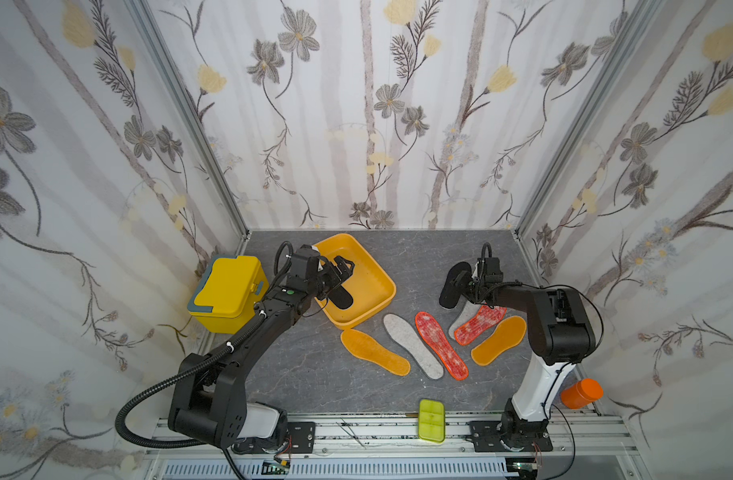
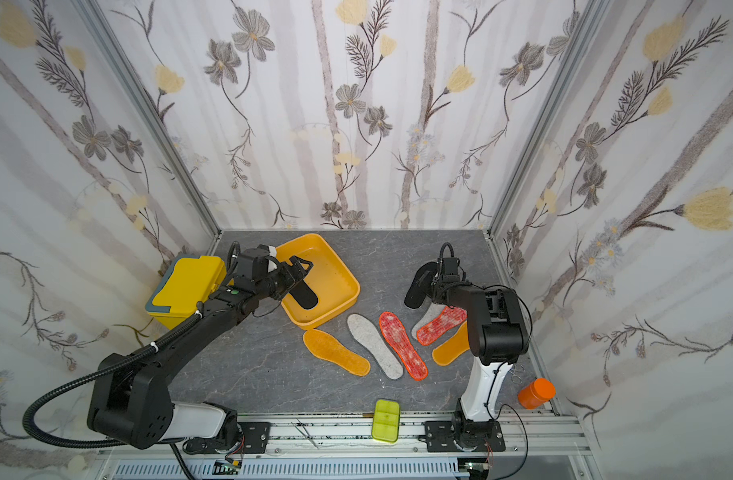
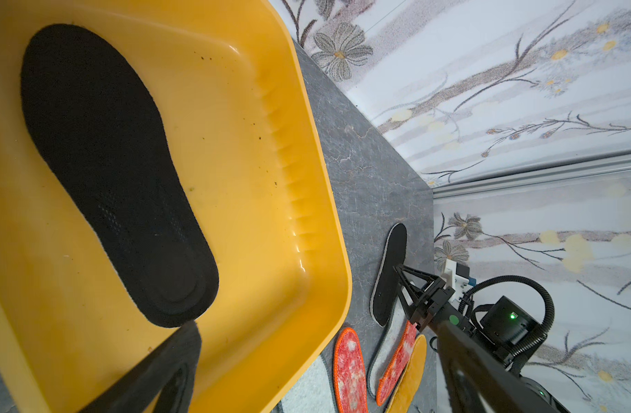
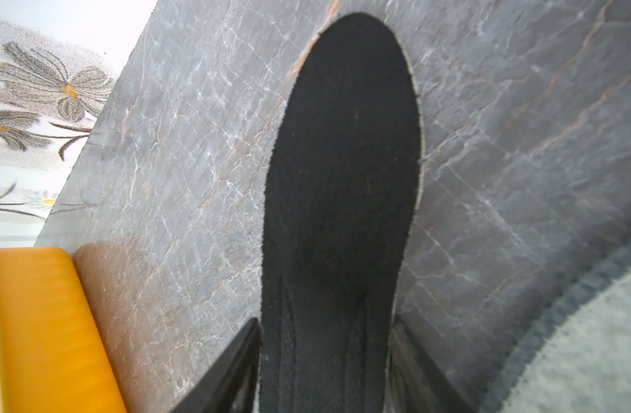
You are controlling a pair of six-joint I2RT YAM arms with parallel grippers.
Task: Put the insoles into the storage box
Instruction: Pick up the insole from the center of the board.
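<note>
I found one black insole (image 3: 110,161) flat on the floor of the tray (image 1: 373,270). My left gripper (image 1: 344,266) hung well above it, jaws spread wide and released. The lidded box (image 1: 227,293) beside the tray was closed. The second black insole (image 4: 342,143) was out on the surface (image 1: 314,374), well apart from the tray. My right gripper (image 1: 467,286) straddled its heel, but one finger was blurred, so I couldn't tell whether it had clamped. The orange insoles (image 1: 375,352), grey insoles (image 1: 412,345) and red insoles (image 1: 441,345) lay on the surface between tray and right arm.
</note>
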